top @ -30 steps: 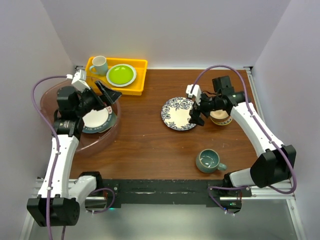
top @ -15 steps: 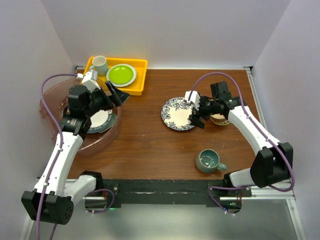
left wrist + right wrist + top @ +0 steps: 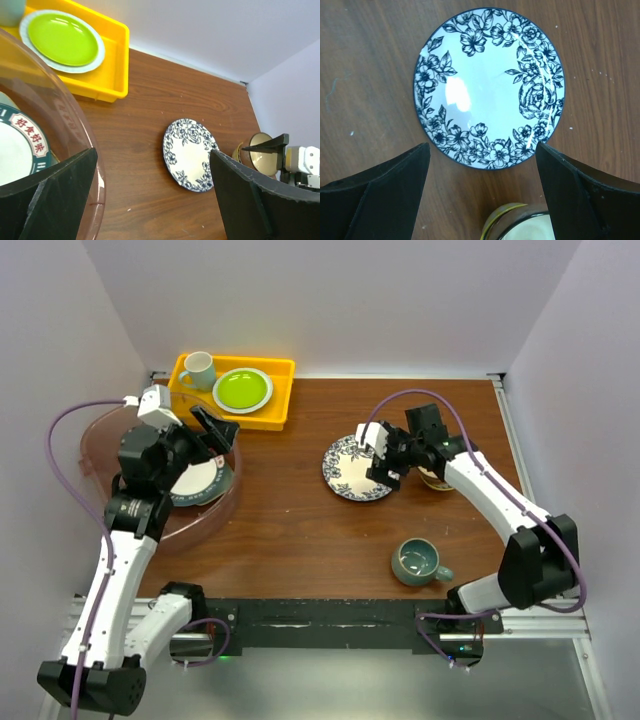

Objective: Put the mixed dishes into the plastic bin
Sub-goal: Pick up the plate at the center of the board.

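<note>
The brown wooden table (image 3: 300, 530) is carrying everything. At its left edge, the large round transparent pinkish plastic bin (image 3: 222, 502) is holding one round white plate with a dark patterned rim (image 3: 195, 483) on top of another dish. The yellow rectangular plastic tray (image 3: 282, 368) at the far left, with its lime-green plate (image 3: 242, 389) and light-blue mug (image 3: 197, 368), is not part of the job. Three dishes are waiting outside the bin: the round blue-floral plate (image 3: 487, 85) at the table's centre, the cream-tan bowl (image 3: 437, 480) just to its right, and the teal mug (image 3: 417, 560) nearer, well apart from both. The left gripper (image 3: 152, 200) is hovering over the bin's right rim with its fingers spread wide, holding nothing. The right gripper (image 3: 482, 195) is hanging above the blue-floral plate, fingers likewise spread and empty, the plate lying centred between them. The step in hand is probably the pickup of this plate. Because the plate is lying flat, one finger should probably be brought down at its rim to catch the lip while the other is closing from above. The bowl is sitting close by, so the descent should be kept clear of it.
</note>
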Action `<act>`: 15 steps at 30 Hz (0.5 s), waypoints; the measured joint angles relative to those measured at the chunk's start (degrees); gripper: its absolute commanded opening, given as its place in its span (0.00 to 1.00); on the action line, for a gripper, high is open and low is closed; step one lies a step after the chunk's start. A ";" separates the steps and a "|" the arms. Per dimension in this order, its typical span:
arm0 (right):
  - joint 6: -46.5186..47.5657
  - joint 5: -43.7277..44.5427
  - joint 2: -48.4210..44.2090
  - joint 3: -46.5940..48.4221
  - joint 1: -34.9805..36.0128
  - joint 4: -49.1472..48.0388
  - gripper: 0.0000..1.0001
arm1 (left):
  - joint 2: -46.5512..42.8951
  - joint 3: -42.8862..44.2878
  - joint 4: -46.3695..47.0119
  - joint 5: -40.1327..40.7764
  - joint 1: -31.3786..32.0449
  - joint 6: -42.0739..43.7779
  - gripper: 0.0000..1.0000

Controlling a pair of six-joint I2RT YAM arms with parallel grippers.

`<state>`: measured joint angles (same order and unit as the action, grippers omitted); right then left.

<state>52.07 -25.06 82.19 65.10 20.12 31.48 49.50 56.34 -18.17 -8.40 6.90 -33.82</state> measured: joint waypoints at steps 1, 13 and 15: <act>-0.15 0.61 0.42 0.00 0.22 -0.52 0.89 | -0.92 -0.35 0.13 0.76 0.00 0.09 1.00; -2.14 8.74 3.82 -1.18 3.41 -6.67 0.89 | -2.43 -1.86 0.44 3.15 0.00 0.48 1.00; -2.80 9.73 4.07 -1.42 3.61 -7.54 0.88 | -2.34 -1.86 0.44 3.15 0.00 0.48 1.00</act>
<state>49.28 -15.33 86.26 63.68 23.73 23.94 47.16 54.48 -17.74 -5.26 6.90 -33.34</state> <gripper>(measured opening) 0.890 0.997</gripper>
